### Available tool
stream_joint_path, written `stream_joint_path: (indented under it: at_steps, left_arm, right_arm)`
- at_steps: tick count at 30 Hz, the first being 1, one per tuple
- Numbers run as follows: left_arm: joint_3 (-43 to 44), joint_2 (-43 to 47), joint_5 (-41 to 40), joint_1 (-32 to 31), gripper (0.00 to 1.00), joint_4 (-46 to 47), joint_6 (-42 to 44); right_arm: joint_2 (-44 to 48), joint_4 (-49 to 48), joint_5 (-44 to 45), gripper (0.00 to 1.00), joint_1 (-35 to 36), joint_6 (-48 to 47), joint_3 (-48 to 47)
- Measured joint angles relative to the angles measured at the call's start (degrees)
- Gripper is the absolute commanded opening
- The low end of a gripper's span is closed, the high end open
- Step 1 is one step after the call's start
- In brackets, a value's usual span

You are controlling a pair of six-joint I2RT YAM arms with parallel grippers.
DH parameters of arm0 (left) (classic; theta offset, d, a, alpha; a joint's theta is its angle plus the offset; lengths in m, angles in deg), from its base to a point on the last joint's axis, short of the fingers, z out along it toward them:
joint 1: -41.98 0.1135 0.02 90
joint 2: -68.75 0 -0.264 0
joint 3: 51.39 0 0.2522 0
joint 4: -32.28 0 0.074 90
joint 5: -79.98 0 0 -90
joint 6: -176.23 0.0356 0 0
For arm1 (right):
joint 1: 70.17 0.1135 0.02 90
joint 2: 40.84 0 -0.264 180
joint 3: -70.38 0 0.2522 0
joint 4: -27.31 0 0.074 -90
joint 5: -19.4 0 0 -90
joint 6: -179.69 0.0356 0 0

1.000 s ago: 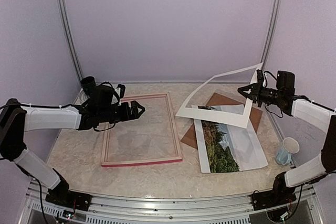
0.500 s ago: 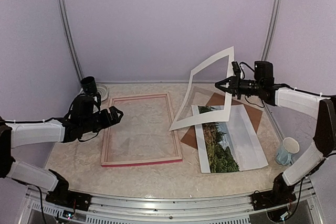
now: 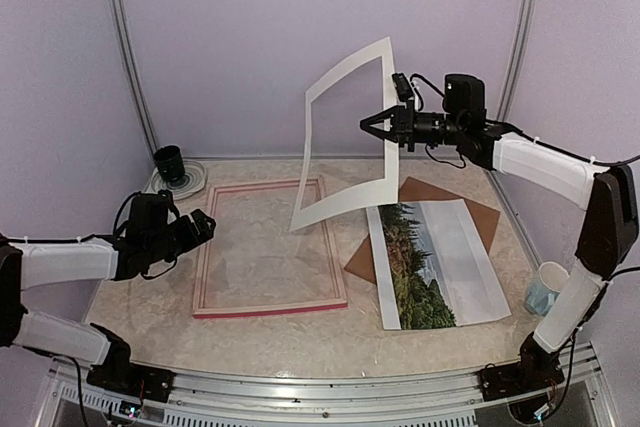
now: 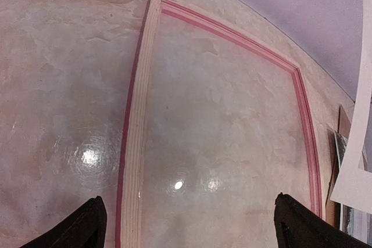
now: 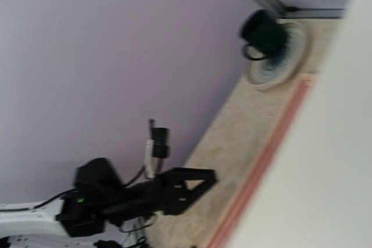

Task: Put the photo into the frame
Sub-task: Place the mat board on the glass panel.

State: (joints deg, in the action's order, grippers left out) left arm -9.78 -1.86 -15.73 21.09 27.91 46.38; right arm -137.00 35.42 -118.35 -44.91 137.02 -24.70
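The photo (image 3: pixel 420 277) lies flat and face up on the right half of the worktop (image 3: pixel 150 297), close to its near edge: a rectangular print of dark green trees under a pale sky, with a broad white margin along its right side. Its far end overlaps a brown backing board (image 3: pixel 428 190). The frame (image 3: pixel 270 306) lies flat left of centre, apart from the photo, with its pale wood back upward and bright pink-red showing along its near edge. The right claw (image 3: pixel 378 127) is pressed together on the right side of a white mat border (image 3: pixel 340 205), holding it upright in the air above the gap between frame and photo. The left claw (image 3: pixel 205 225) hovers spread wide over the frame's left rail, holding nothing.
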Motion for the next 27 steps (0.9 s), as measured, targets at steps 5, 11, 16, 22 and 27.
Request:
stream_joint_path:
  at_steps: [5,11,16,22,27]
  left_arm:
    - [-2.8,1.0,-1.1,2.2,0.99,0.7,-0.8]
    - [-5.4,0.6,-0.3,4.0,0.99,5.1,-1.1]
    - [-7.2,-2.3,1.5,4.5,0.99,10.2,-0.7]
    - [-8.6,-3.3,4.1,5.2,0.99,15.2,1.0]
    - [-9.5,-3.1,5.8,5.6,0.99,18.7,2.7]
  right_arm:
    - [-1.2,-1.0,-2.0,0.00,2.1,0.9,-2.0]
    - [-3.5,-2.3,-2.6,0.00,2.5,1.6,1.5]
    - [-9.2,-3.0,-2.4,0.00,2.7,1.7,6.4]
    - [-16.9,-1.1,-2.0,0.00,2.8,1.1,7.5]
    - [-18.5,1.8,-0.9,0.00,2.9,-1.0,7.5]
